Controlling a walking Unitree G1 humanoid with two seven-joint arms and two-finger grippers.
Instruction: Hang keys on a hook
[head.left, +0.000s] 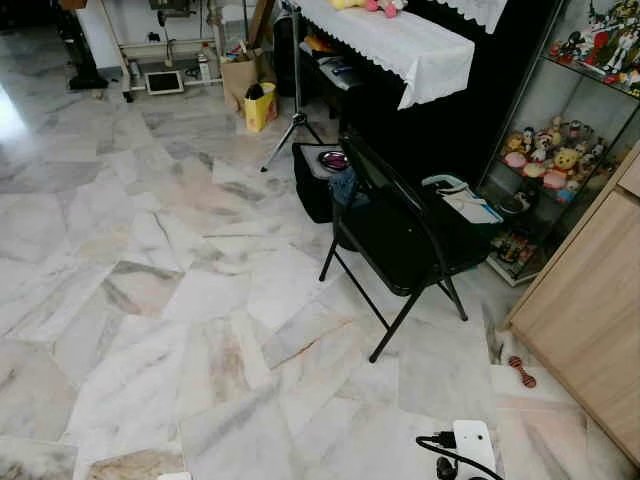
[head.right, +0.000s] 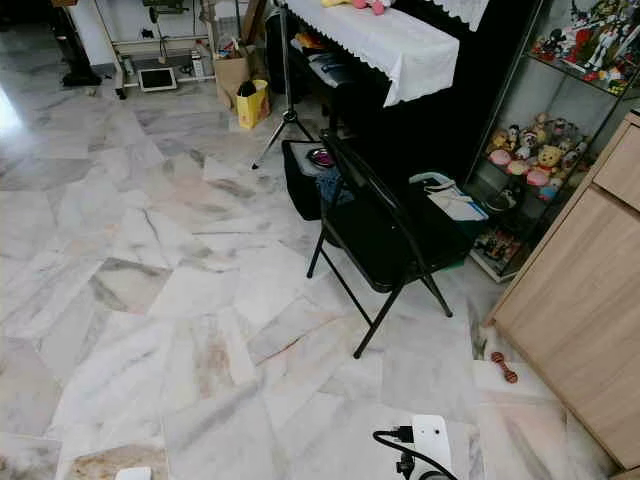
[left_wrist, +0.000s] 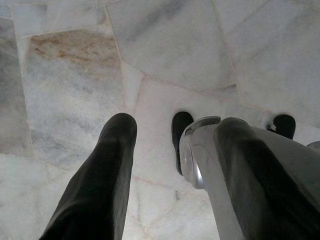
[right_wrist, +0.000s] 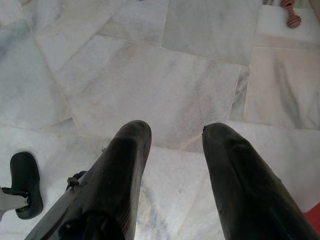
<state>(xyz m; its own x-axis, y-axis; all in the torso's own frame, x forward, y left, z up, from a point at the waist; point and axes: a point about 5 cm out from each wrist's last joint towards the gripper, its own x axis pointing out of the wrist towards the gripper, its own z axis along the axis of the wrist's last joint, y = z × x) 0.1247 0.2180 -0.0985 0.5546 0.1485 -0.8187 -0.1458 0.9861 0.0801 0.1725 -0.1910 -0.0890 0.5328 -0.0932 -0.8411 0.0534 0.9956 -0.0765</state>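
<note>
On marble floor (head.left: 180, 300): black folding chair (head.left: 400, 235), wooden cabinet (head.left: 590, 310) right. Left claw (left_wrist: 170, 145) and right claw (right_wrist: 175, 150) hang released over tiles. Can't locate keys or hook.

My left end effector (left_wrist: 175, 131) hangs low over the marble floor (left_wrist: 175, 45). Its two black fingers (left_wrist: 107, 170) are spread wide, with pale veined tile in the gap between them. My right end effector (right_wrist: 177, 132) hangs the same way, pointing down at the floor. Its fingers (right_wrist: 122, 170) are also well apart, with grey-white marble between their rounded tips.
</note>
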